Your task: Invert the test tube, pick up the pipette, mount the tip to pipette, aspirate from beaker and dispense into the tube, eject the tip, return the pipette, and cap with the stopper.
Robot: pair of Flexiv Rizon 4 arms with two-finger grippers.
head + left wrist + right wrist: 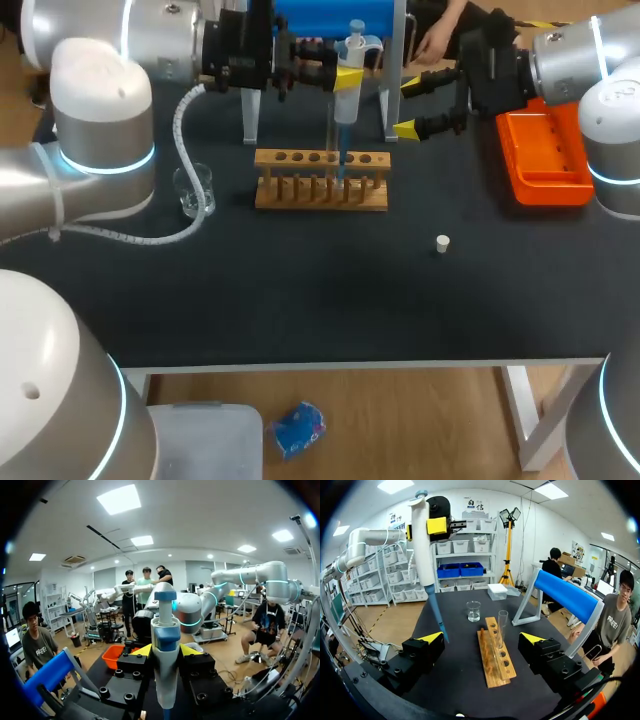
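L end effector (166,651): clamped on pipette (348,75) body, a yellow finger on each side; holds it upright above rack, back-centre of table (300,300)
Tip (342,140): blue, mounted on pipette, pointing down; end sits over rack (320,192) in head view; can't tell if it's inside tube
Tube (502,627): upright in rack, open end up
R end effector (414,106): fingers wide apart, nothing btwn them; hangs just right of rack, near tray
Beaker (193,190): clear, left of rack, apart from it
Stopper (443,243): white, loose on table, front-right of rack
Tray (545,155): orange, far right
Stand (330,15): blue, behind rack
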